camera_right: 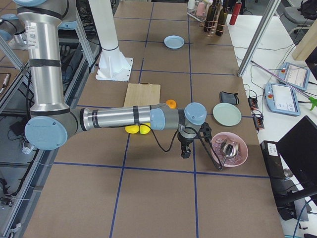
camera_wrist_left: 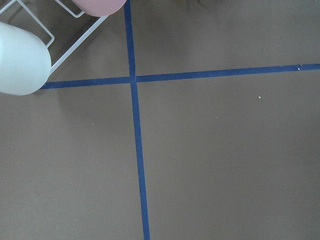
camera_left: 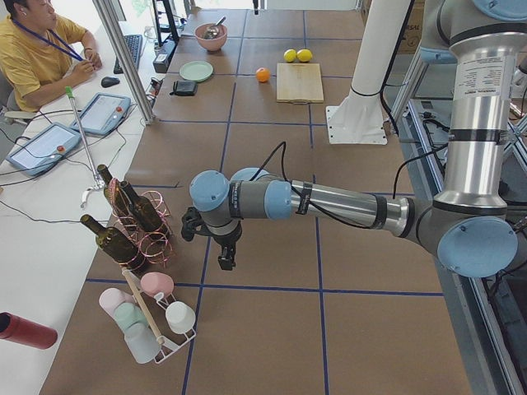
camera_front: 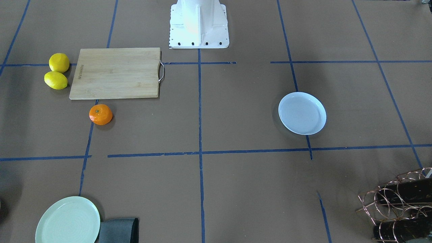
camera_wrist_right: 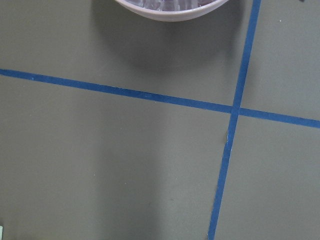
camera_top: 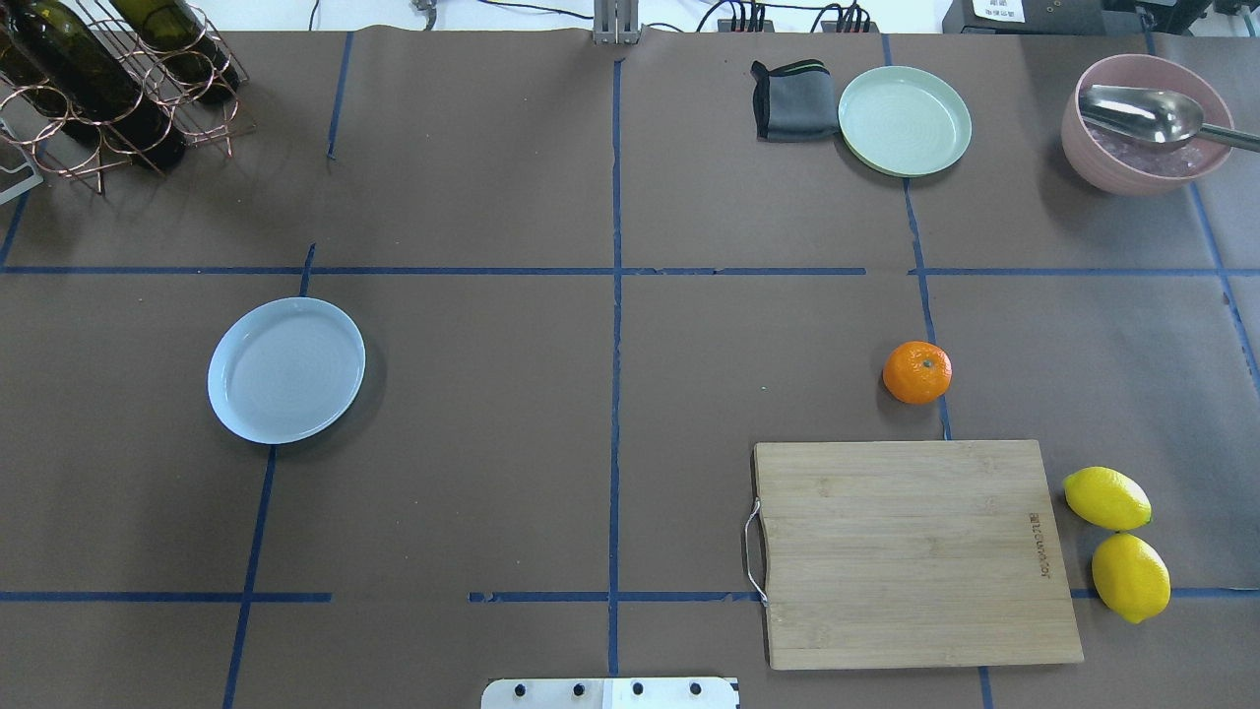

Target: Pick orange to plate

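The small, slightly flattened bright orange citrus fruit sits on the brown paper-covered worktop. It rests on a blue tape line just beyond the far edge of the rectangular bamboo cutting board, near it but not touching. The round pale bluish-white plate lies bare on the robot's left half of the worktop, well apart from the fruit, with the central tape line between them.

Two yellow lemons lie just beside the board's right short edge, close together. Along the far edge is a pale green ridged plate with a folded dark grey cloth against its left side. Further right stands a pink bowl holding a metal spoon. A copper wire rack of dark wine bottles stands at the far left corner.

Neither tool shows in the overhead or front-facing view. In the left side view the left tool hangs pointing down over the worktop, beside the bottle rack and near a white wire rack of pastel cups. Whether it is released or clenched I cannot tell. In the right side view the right tool points down just beside the pink bowl — its state cannot be told either.
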{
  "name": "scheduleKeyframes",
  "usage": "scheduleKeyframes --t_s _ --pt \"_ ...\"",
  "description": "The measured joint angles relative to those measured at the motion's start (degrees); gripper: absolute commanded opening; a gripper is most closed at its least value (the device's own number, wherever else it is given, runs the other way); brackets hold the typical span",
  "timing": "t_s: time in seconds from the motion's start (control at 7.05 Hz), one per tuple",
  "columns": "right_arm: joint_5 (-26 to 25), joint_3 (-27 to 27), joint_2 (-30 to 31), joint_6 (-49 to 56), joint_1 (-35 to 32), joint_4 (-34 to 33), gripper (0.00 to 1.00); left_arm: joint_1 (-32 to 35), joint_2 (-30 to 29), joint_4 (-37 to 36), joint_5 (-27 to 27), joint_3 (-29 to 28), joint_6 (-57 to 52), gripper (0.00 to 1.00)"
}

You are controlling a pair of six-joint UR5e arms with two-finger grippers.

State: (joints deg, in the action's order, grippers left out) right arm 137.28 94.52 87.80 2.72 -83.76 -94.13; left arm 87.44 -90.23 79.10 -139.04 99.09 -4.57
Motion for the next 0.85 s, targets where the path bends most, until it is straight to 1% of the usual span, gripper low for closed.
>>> scheduleKeyframes --t_s 0.57,0.85 --pt "0.0 0.0 0.0 0.0 0.0 0.0 1.00 -0.2 0.2 -0.4 -0.2 3.3 -0.2 1.00" --pt "0.0 -0.2 0.0 0.1 0.1 0.0 1.00 -0.3 0.2 -0.1 -0.4 3.8 -0.2 1.00"
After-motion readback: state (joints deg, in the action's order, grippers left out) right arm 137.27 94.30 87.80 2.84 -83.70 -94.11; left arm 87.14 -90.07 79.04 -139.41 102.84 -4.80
